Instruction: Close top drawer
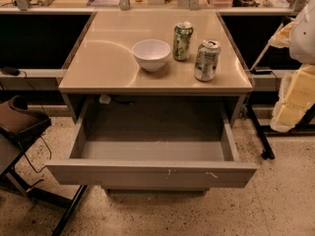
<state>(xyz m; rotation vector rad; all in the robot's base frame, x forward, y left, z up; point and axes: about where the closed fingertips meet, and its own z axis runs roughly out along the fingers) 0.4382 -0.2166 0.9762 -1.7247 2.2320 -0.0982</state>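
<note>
The top drawer point(152, 173) is pulled far out from under the tabletop point(98, 68) toward the camera. It is wide, shallow and grey, and its inside point(152, 132) holds nothing. Its flat front panel has small whitish scratches right of centre. My gripper shows in this view. A white bulky shape point(304, 33) at the right edge is part of it, well to the right of the drawer.
On the tabletop stand a white bowl point(151, 54) and two green-and-white cans point(182, 41) point(206, 59). A brown chair point(19, 122) is at the left. My gripper's yellow foam pieces point(295, 97) and a dark stand leg point(258, 132) are at the right. Speckled floor lies in front.
</note>
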